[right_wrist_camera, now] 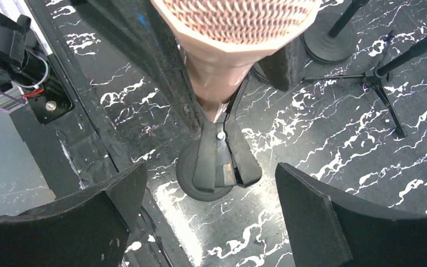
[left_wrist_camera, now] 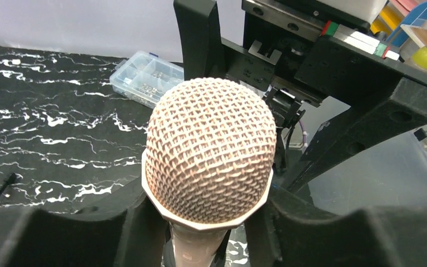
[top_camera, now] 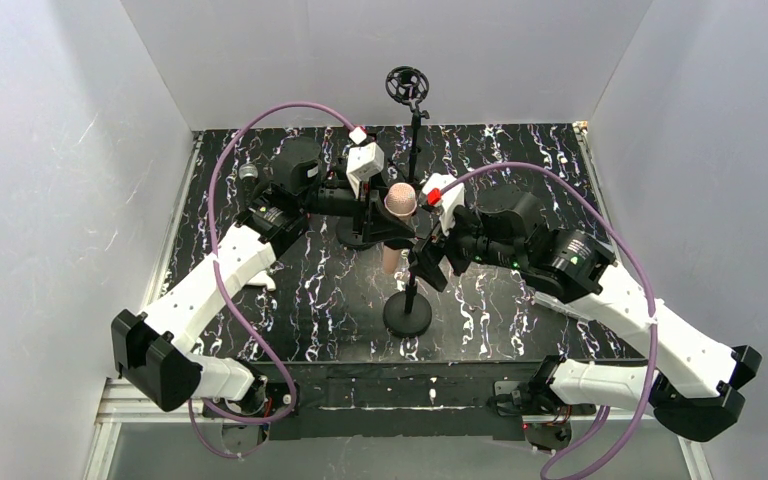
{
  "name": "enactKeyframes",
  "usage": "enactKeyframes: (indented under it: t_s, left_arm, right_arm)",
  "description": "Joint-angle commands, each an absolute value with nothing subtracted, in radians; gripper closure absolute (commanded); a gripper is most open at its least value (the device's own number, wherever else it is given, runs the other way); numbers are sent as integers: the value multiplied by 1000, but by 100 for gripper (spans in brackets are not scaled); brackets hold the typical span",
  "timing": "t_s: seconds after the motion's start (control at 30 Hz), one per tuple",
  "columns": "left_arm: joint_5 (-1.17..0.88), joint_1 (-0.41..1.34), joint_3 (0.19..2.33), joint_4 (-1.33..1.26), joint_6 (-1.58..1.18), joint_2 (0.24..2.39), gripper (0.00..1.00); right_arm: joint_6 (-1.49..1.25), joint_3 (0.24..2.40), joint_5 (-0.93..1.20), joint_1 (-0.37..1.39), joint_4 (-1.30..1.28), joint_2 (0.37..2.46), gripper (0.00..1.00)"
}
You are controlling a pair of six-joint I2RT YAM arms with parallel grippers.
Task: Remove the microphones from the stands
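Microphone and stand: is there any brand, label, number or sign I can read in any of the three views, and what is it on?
No text can be read in any view.
The microphone shows bare mesh and a plain body, with no brand.
The stand has a plain black clip and base.
The clear parts box has no label that can be made out.

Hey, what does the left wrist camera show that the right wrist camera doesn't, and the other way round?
Only the left wrist view shows a clear parts box lying behind the microphone. Only the right wrist view shows the stand's clip holding the microphone's lower end, the round base beneath it, and a small tripod stand off to the side. Both show the microphone's mesh head, close up.
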State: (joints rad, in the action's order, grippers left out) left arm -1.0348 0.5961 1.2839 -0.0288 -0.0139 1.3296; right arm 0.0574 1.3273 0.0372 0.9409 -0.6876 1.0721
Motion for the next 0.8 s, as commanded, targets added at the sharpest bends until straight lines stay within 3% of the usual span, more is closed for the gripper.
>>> enactKeyframes:
  t_s: [0.0,0.07,0.3,0.47,0.63,0.77]
  left_arm:
    - [-1052,601,1319,-25,25,1306,88]
    - [-1054,601,1317,-21,46,1301,100]
    - [-1073,601,1297,56,184,1273,100]
    - [-1057,600,1281,148,317,1248,100]
    - [-1067,600,1270,155,311,1248,100]
    - [-1037,600,1296,141,239,1274,100]
  right_arm:
    - [83,1348,59,927,-641,1083,8]
    - [88,1353,65,925,-640,1093,10]
    - [103,1346,133,878,-643,1104,17]
    - [114,1361,354,722,-630,1098,12]
    - [99,1368,437,705,-633,1125,11]
    - [92,1400,295,786,-640,1130,21]
